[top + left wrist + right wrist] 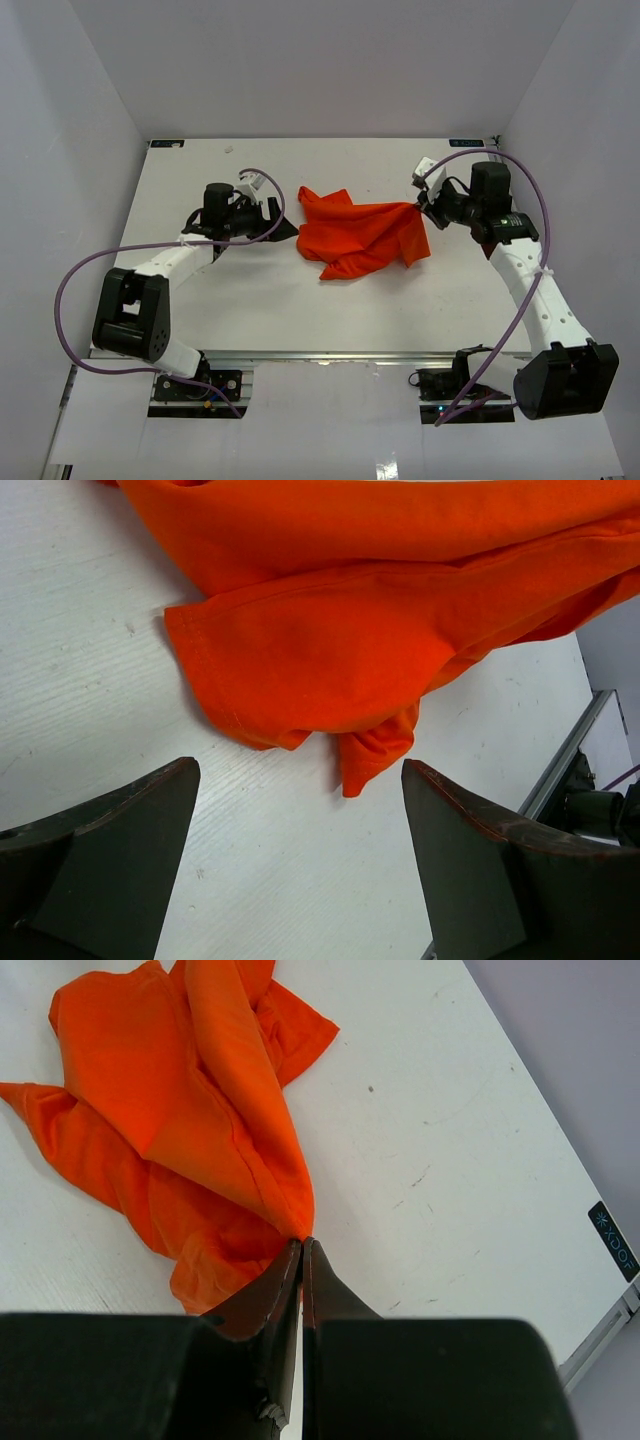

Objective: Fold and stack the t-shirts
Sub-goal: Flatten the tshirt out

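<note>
A single orange-red t-shirt lies crumpled in the middle of the white table. My right gripper is shut on the shirt's right edge; in the right wrist view the closed jaws pinch a fold of the shirt. My left gripper is open and empty just left of the shirt, well above the table. In the left wrist view the wide-apart fingers frame bare table, with the shirt just beyond them.
The table's far edge carries small dark labels at its corners. Grey walls enclose the table on three sides. A metal rail runs along the near edge between the arm bases.
</note>
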You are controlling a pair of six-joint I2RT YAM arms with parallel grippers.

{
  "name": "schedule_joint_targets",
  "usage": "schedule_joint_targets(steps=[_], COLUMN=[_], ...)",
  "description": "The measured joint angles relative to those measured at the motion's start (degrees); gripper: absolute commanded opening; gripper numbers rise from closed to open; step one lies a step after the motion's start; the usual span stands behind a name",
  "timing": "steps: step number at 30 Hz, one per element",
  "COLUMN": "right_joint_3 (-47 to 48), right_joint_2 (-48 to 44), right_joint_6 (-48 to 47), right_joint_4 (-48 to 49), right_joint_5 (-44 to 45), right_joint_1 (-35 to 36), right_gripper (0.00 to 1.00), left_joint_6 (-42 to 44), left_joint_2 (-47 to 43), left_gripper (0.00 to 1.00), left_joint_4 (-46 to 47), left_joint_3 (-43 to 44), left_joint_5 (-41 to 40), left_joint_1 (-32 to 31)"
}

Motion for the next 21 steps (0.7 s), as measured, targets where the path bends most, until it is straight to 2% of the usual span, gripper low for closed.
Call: schedule_joint_targets(steps=[13,21], right_joint_3=[-0.17,-0.17], right_joint_2=[-1.84,-1.86], right_joint_6=[0.94,1.73], right_joint_4=[-1.75,-1.75], right_joint_5=[-1.81,-3.76], right_joint_1=[-7.19,-7.69], right_gripper=[0.06,0.06], left_joint_6=[0.61,0.87], left_joint_2=[0.0,2.14], left_gripper=[0.93,0.92], left_joint_4=[0.07,0.39], left_joint_3=[2.01,3.37], left_joint_5=[1.14,2.29], left_joint_1=[-0.11,-0.94])
